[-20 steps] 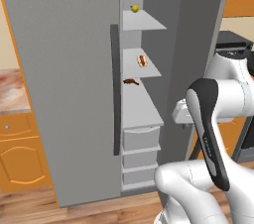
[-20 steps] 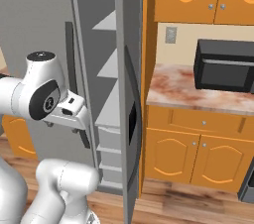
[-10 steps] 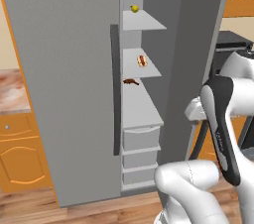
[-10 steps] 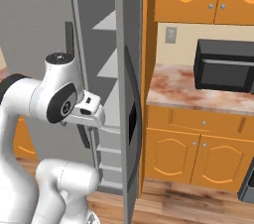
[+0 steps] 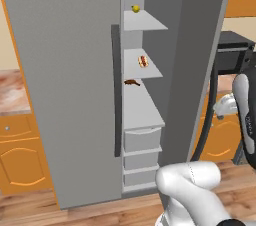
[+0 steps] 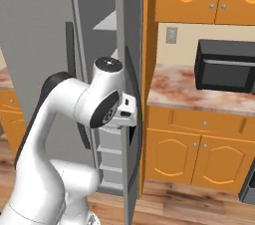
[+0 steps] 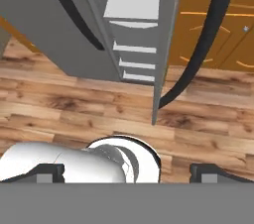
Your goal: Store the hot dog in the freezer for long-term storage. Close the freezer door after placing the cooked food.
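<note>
Gripper (image 7: 126, 173): jaws spread, empty, aimed at the floor by the door (image 5: 192, 65). Hot dog (image 5: 143, 61): on a middle freezer (image 5: 142, 110) shelf. You have left: shut the door.

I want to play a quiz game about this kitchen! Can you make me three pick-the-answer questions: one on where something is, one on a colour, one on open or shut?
1. Where is the hot dog?
A. on a freezer shelf
B. on the floor
C. on the counter

2. What colour is the fruit on the top shelf?
A. blue
B. yellow
C. purple

3. The freezer door is:
A. shut
B. missing
C. open

Answers: 1 A, it lies on a white shelf, below the fruit's shelf. 2 B, it shows yellow. 3 C, the shelves and drawers are in plain sight.
</note>
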